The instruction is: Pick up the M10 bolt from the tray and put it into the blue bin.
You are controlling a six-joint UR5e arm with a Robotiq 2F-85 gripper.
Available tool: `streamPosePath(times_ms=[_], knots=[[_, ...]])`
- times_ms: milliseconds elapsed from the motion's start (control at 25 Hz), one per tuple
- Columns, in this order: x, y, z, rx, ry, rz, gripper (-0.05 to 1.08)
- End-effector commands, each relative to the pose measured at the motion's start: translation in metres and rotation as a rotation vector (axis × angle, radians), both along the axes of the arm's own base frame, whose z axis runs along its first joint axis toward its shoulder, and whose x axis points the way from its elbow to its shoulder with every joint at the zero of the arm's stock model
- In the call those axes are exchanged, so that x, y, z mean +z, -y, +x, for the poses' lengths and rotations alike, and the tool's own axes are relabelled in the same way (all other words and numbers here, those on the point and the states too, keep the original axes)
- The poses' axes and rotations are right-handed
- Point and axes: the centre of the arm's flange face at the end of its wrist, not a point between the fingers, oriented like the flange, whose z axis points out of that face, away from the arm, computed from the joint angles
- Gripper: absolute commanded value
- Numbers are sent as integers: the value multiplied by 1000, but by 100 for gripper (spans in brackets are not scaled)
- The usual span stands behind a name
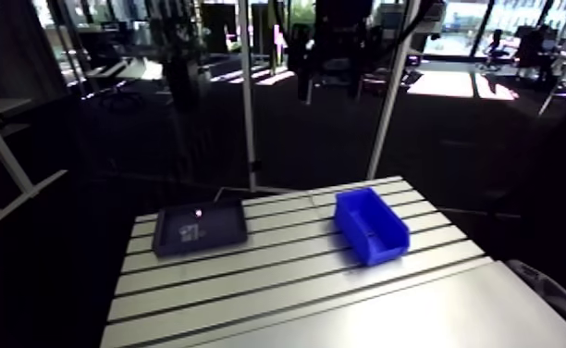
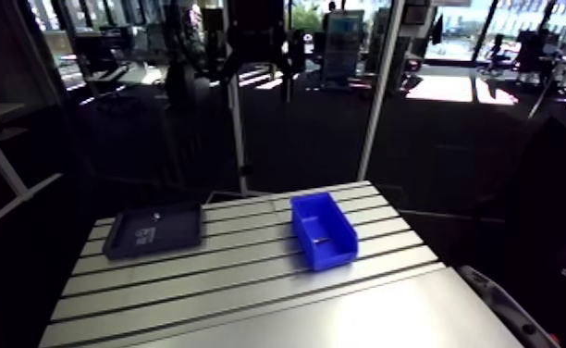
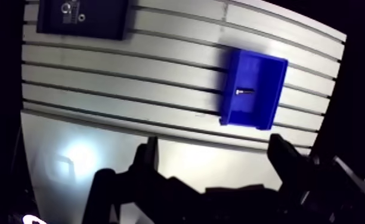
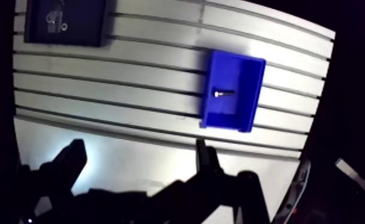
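Item: M10 bolt (image 3: 243,92), lying flat on the floor of the blue bin (image 3: 262,110), 1 o'clock from my gripper (image 3: 213,140); delivery judged complete. Fingers: spread, empty, high above the table (image 3: 131,77). Dark tray (image 3: 95,24): 10 o'clock, small parts inside

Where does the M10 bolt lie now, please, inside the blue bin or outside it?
Inside: the wrist view shows the bolt lying on the floor of the blue bin.
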Motion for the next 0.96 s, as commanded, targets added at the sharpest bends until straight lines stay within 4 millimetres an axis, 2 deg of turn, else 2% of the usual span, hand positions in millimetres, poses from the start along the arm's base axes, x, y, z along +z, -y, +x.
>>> streamPosePath(times_ms=[40,200,360,720,960], knots=[[37,31,11,-159,31,-12,1],[37,51,11,-139,30,-11,1],[33,61,13,-136,35,-5,1],[19,64,21,-131,65,-4,1],[17,66,27,-133,67,-13,1]])
